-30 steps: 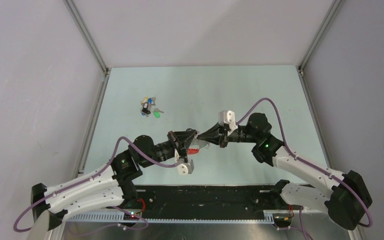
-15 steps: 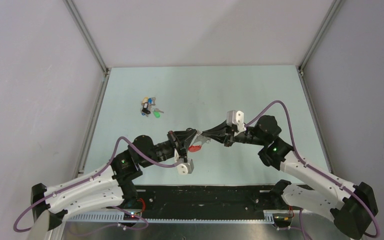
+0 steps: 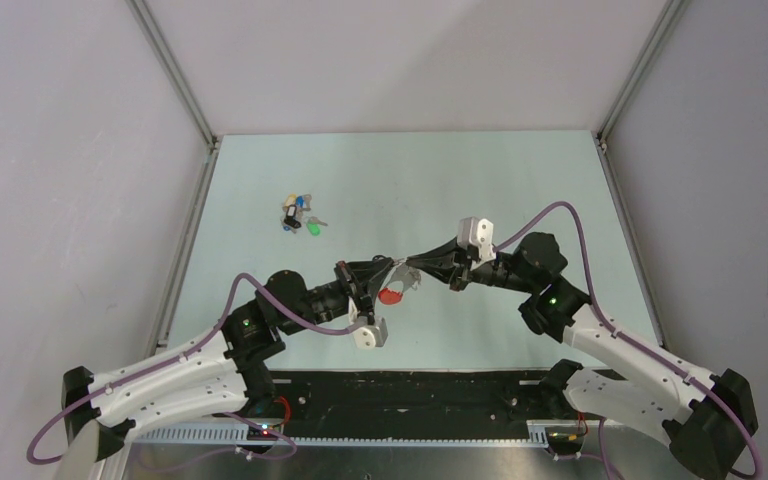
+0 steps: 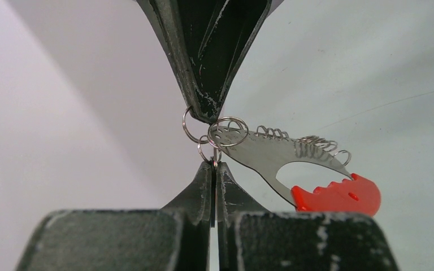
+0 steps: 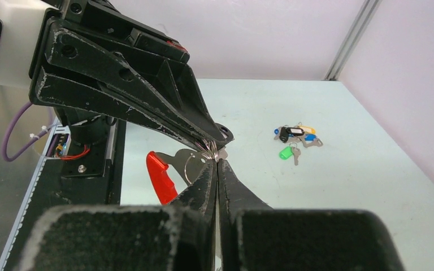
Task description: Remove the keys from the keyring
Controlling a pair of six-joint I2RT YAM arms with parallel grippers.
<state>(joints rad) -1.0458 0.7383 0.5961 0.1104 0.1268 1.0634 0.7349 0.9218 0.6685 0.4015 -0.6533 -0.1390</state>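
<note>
A: Where's the keyring (image 4: pixel 339 195) hanging?
B: Over the bench (image 3: pixel 520 180), left pincer (image 4: pixel 212 164) and right pincer (image 5: pixel 217 162) both clamping shut on its wire rings (image 4: pixel 313 145), probably tugging one free. The keys (image 3: pixel 298 216) are lying far-left.

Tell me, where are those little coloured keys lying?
From overhead, the keys lie in a small heap on the left side of the table, beyond the left arm and well apart from the red keyring held mid-table.

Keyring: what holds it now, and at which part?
The left gripper and right gripper, both shut, pinch small wire rings at the silver end of the keyring; its red end hangs free.
</note>
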